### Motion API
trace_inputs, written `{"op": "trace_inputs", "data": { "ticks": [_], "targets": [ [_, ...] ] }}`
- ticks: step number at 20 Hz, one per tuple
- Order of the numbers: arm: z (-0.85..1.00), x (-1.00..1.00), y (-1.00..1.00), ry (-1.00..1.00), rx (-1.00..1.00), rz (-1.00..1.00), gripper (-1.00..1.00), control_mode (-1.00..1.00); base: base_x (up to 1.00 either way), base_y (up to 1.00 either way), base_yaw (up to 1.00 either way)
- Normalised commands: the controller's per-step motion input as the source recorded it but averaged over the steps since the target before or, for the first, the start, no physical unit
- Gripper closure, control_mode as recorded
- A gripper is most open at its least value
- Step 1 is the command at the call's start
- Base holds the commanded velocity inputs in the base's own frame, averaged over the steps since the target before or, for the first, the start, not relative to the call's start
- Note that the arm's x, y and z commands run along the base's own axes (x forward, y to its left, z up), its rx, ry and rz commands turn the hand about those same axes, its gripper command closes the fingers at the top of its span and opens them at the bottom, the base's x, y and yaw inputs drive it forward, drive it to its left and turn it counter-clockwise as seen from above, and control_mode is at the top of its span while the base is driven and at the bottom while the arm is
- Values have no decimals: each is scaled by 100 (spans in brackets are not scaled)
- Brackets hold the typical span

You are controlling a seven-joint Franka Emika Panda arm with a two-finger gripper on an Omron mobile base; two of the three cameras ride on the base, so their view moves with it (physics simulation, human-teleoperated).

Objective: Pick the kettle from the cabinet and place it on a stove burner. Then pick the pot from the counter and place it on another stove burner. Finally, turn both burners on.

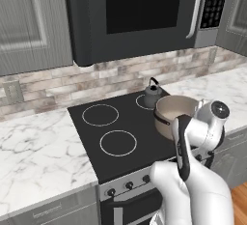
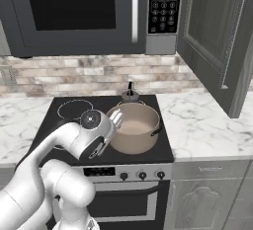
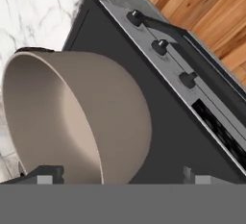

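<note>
The wide tan pot point(image 1: 174, 113) point(image 2: 134, 128) point(image 3: 77, 117) stands on the front right burner of the black glass stovetop point(image 1: 91, 132). Behind it, on the back right burner, is the small dark kettle point(image 1: 153, 93) point(image 2: 130, 95). My gripper point(image 2: 117, 119) point(image 3: 122, 175) hangs open at the pot's near rim. In the hand view its two fingertips point(image 3: 48, 174) stand wide apart, with the pot's wall between them and nothing gripped. Two bare burner rings point(image 1: 100, 115) point(image 1: 118, 143) show on the left half of the stove.
Six stove knobs point(image 3: 136, 17) point(image 2: 142, 175) line the front panel below the glass. A dark microwave point(image 1: 140, 11) hangs above the stove. A grey cabinet door point(image 2: 217, 36) stands open at the right over the marble counter point(image 2: 207, 120). Wood floor point(image 3: 206, 11) lies below.
</note>
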Motion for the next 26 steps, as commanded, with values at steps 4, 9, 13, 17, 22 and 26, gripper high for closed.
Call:
{"op": "trace_inputs", "data": {
  "ticks": [4,9,13,17,22,26],
  "targets": [
    [19,-36,0,-11,0,0,-100,-100,0,0,0],
    [13,-48,0,-13,0,0,-100,-100,0,0,0],
    [12,-52,-1,-16,0,0,-100,-100,0,0,0],
    [16,-45,-1,-18,0,0,-100,-100,0,0,0],
    [2,-43,-1,-11,0,0,-100,-100,0,0,0],
    [-3,-28,-3,-1,1,0,-100,-100,0,0,0]
  ]
}}
